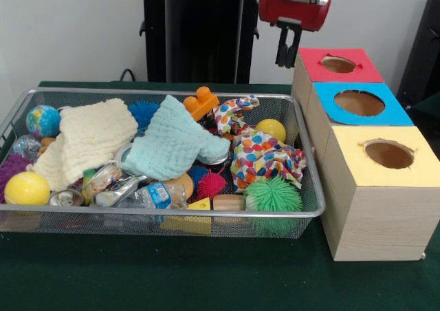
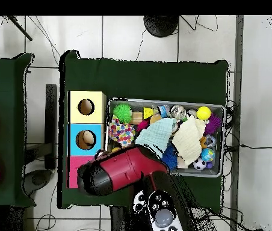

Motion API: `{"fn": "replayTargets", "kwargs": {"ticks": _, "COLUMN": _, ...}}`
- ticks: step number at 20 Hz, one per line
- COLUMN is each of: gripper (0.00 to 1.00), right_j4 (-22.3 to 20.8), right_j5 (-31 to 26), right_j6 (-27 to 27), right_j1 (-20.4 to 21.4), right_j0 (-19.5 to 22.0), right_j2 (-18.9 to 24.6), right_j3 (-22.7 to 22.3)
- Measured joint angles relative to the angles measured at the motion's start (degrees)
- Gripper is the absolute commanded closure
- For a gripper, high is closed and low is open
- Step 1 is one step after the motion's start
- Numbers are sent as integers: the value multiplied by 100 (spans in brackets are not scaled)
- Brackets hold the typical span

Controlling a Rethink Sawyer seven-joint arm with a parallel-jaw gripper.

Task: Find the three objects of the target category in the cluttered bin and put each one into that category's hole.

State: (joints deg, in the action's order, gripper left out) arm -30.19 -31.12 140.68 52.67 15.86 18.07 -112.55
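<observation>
A wire mesh bin (image 1: 311,211) (image 2: 166,101) holds mixed clutter. On top lie a cream cloth (image 1: 89,137), a mint cloth (image 1: 172,142) and a polka-dot cloth (image 1: 265,156). Around them sit a yellow ball (image 1: 26,188), a globe ball (image 1: 42,120), a green spiky ball (image 1: 273,195), an orange block (image 1: 201,103), a plastic bottle (image 1: 148,196) and a can (image 1: 67,198). Beside the bin stand three boxes with holes: red (image 1: 338,65), blue (image 1: 359,103), yellow (image 1: 388,154). My gripper (image 1: 287,56) hangs shut and empty above the red box's left edge. In the overhead view the arm (image 2: 117,171) hides it.
A second yellow ball (image 1: 271,129), a pink spiky ball (image 1: 211,184) and wooden blocks (image 1: 228,202) lie low in the bin. Green cloth covers the table (image 1: 206,276). The boxes stand in a row against the bin's side, the yellow box (image 2: 86,107) farthest from the base.
</observation>
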Motion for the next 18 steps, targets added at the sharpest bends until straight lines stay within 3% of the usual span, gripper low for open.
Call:
{"fn": "replayTargets", "kwargs": {"ticks": 7, "gripper": 100, "right_j4": -504, "right_j5": 426, "right_j6": 0, "right_j1": -187, "right_j0": 474, "right_j2": -2, "right_j3": -154}}
{"fn": "replayTargets", "kwargs": {"ticks": 18, "gripper": 100, "right_j4": -1049, "right_j5": 472, "right_j6": 0, "right_j1": -470, "right_j0": 1471, "right_j2": 10, "right_j3": -336}}
